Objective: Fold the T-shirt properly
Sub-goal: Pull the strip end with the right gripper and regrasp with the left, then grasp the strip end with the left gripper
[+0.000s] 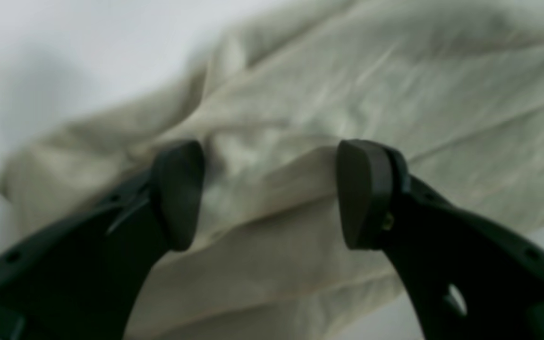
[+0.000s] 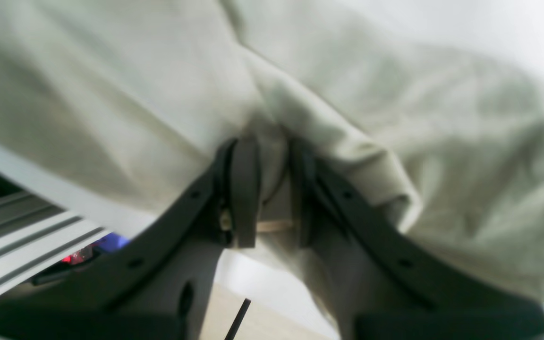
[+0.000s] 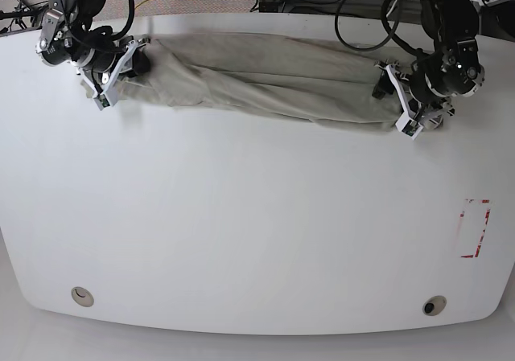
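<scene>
The pale beige T-shirt [image 3: 265, 75] lies bunched into a long band across the far side of the white table [image 3: 241, 216]. At the band's left end in the base view, my right gripper [image 3: 122, 67] is shut on a fold of the cloth. The right wrist view shows that fold of T-shirt [image 2: 111, 94] pinched in the right gripper [image 2: 274, 189], near the table edge. My left gripper [image 3: 386, 94] stands at the band's other end. In the left wrist view the left gripper [image 1: 270, 193] is open, its fingers either side of a raised fold of T-shirt [image 1: 347, 94].
A red-outlined rectangle [image 3: 475, 228] is marked on the table at the right. Two round holes [image 3: 80, 297] [image 3: 433, 305] sit near the front edge. Cables [image 3: 362, 7] run behind the table's far edge. An aluminium frame [image 2: 17, 222] shows below the table edge.
</scene>
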### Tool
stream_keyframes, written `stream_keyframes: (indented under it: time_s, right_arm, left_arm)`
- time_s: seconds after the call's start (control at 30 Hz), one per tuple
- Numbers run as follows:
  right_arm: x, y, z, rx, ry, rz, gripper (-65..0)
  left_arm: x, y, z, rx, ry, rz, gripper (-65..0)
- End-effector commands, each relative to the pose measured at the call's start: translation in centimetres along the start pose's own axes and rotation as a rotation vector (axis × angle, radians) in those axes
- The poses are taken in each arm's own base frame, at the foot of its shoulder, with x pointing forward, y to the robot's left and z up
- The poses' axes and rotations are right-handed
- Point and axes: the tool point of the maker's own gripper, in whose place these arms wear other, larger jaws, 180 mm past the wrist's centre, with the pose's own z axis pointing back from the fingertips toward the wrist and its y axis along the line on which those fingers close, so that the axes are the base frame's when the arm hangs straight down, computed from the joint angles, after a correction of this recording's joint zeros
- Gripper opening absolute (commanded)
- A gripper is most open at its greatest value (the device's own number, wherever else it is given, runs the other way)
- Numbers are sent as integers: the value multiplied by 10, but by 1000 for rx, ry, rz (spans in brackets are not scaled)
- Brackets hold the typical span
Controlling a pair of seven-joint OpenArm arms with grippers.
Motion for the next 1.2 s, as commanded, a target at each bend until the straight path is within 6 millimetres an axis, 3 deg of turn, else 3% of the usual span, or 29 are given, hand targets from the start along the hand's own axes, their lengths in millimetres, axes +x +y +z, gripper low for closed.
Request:
stream_keyframes:
  time_s: [0.0,0.17,0.27,0.43,0.7,0.83,0.97,1.17]
  right_arm:
    - [-9,-20,1,-45,34,-2,-542]
    - [-27,-39,-8,-55,40,-68,-542]
    - [-30,-39,-16,-37,40,-71,-542]
    - [-15,-38,-30,-5,21,-67,-547]
    - [3,-41,-34,-2,-8,-67,-547]
    - [17,-43,-33,-4,-33,-58,-547]
    - [18,-43,-34,-3,-37,-57,-547]
    - [18,-42,-34,-1,-39,-58,-547]
  left_arm:
    - [-3,20,13,49,-13,3,-251]
    - [-17,40,25,106,-5,58,-251]
    - [-22,42,22,101,6,76,-251]
    - [-10,59,6,89,-9,128,-251]
    - [5,78,-16,56,-50,210,-250]
    - [20,91,-12,66,-86,212,-250]
    - [39,89,-3,33,-133,216,-250]
    - [55,101,26,39,-226,247,-249]
